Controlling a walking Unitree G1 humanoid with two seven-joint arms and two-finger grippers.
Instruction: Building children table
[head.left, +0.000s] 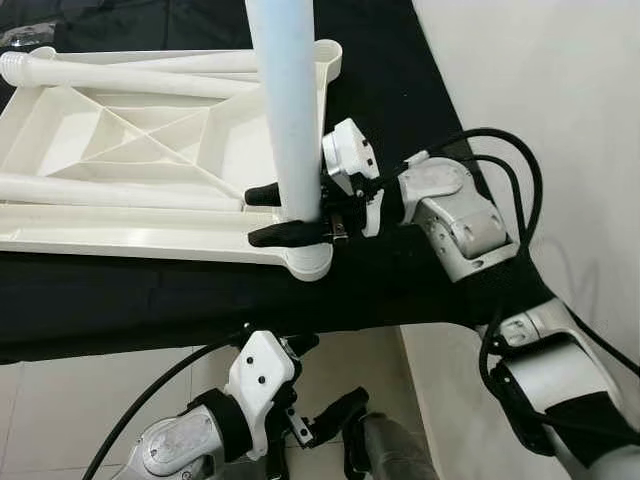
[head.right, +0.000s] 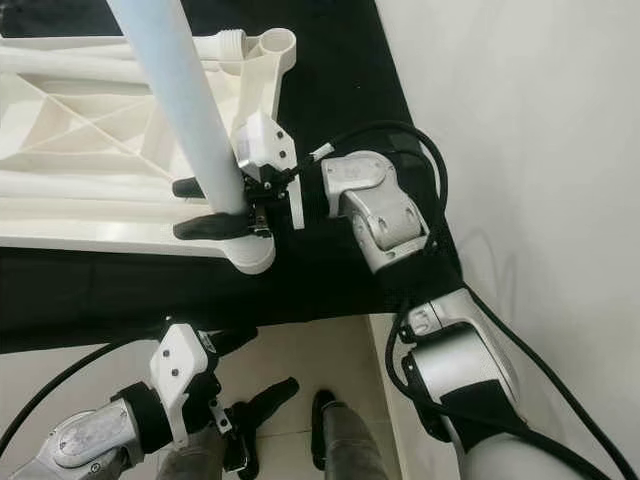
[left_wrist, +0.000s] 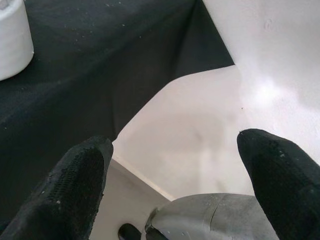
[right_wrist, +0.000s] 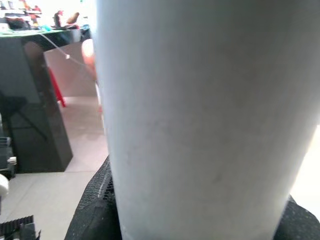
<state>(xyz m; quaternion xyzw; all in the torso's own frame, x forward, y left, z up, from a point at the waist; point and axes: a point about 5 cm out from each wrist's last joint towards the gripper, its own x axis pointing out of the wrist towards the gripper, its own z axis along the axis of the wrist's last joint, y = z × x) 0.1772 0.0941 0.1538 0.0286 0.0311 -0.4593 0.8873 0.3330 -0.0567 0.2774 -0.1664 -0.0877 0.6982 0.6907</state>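
White plastic, slick: my right jaws (head.left: 268, 215) clamped the leg (head.left: 285, 100) upright in the top's (head.left: 120, 150) five-o'clock socket. A skewed push could cross-thread it. Left jaws (head.left: 340, 425) hung open.

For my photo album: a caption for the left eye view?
Right gripper holds a leg upright in the tabletop's corner socket.

Tiled-floor (head.left: 60, 420) indoor room, plain white wall (head.left: 540, 70), black-draped surface (head.left: 150, 300).
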